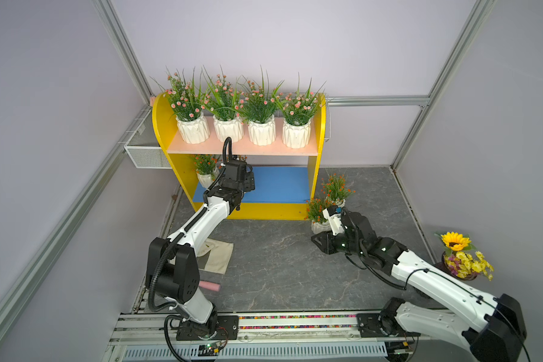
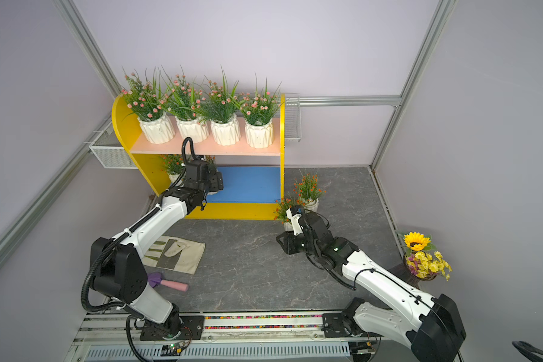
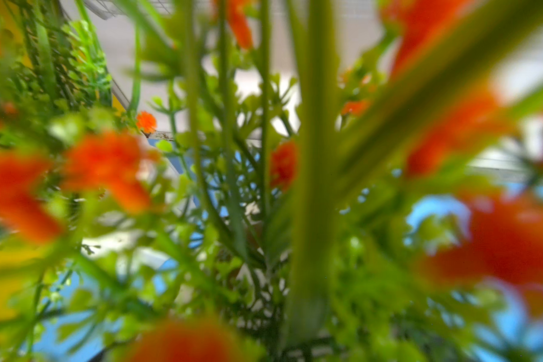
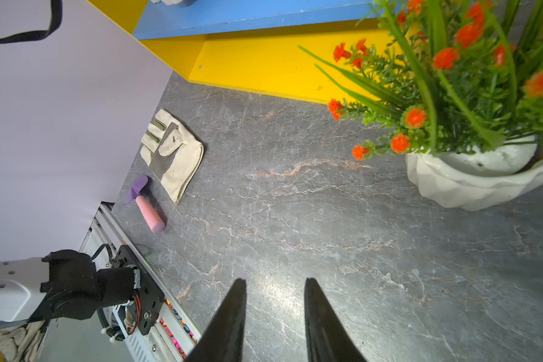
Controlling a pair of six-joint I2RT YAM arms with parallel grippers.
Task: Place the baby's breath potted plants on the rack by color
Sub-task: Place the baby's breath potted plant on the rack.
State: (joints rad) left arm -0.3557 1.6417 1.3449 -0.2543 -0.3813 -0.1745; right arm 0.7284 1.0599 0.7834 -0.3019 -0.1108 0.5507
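- Right gripper: two black tapered fingers parted with nothing between them, pointing across the grey veined floor. It touches nothing; a floor plant stands beside it.
- Left gripper: reaches over the blue lower board. The jaws are hidden, so the grip cannot be told. The wrist view is filled with blurred orange-red blossoms and green blades.
- Rack: yellow, with rounded side panels and a smooth pink upper board.
- Pink-blossom plants: four in a row on the upper board, in white faceted pots.
- Orange-red plants: one at the lower board's left end; two on the floor just beside the rack's right panel.
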